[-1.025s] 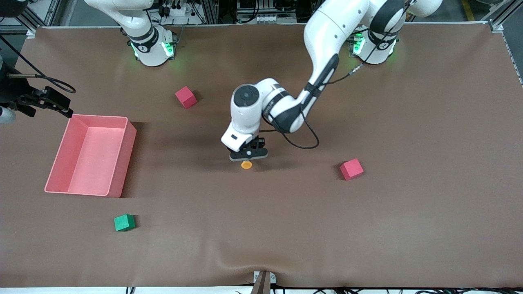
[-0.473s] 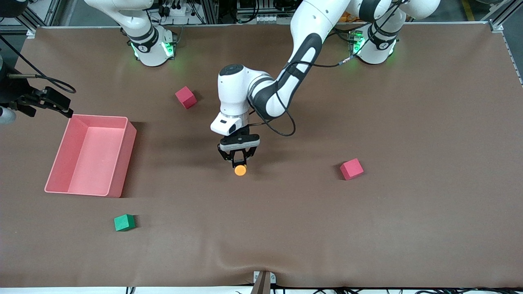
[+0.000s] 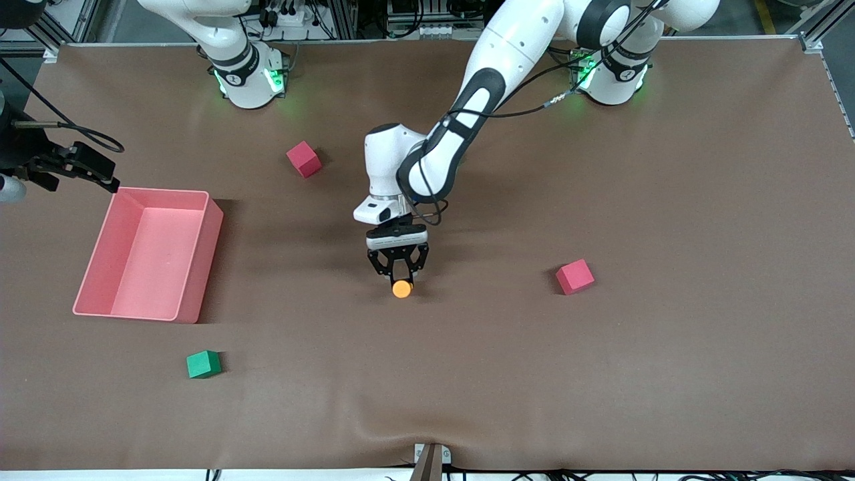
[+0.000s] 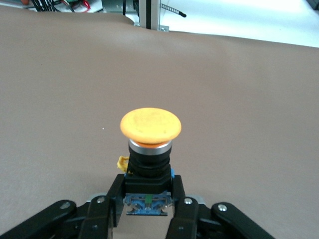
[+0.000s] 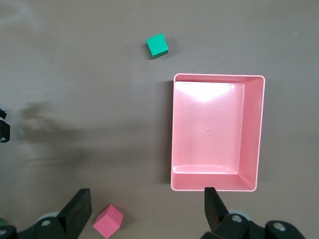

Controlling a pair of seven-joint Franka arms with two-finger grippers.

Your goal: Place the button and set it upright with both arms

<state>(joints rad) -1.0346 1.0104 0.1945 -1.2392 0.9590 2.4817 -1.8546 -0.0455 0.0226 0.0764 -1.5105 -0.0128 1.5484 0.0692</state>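
My left gripper (image 3: 399, 275) reaches over the middle of the table and is shut on the button (image 3: 401, 288). In the left wrist view the fingers (image 4: 110, 199) clamp the button's black body (image 4: 149, 167) from both sides. The round orange cap (image 4: 150, 124) points away from the wrist and the bluish end sits between the jaws. The button is low over the brown table; I cannot tell if it touches. My right gripper (image 5: 147, 201) is open and empty, high over the table beside the pink bin; it is at the left edge of the front view.
A pink bin (image 3: 200, 267) stands toward the right arm's end, also in the right wrist view (image 5: 217, 76). One red cube (image 3: 304, 159) lies near the right arm's base, another (image 3: 574, 276) toward the left arm's end. A green cube (image 3: 203, 364) lies nearer the front camera.
My left gripper has turned from pointing down to tilted toward the front camera. It has carried the button slightly nearer that camera. The right arm has not moved.
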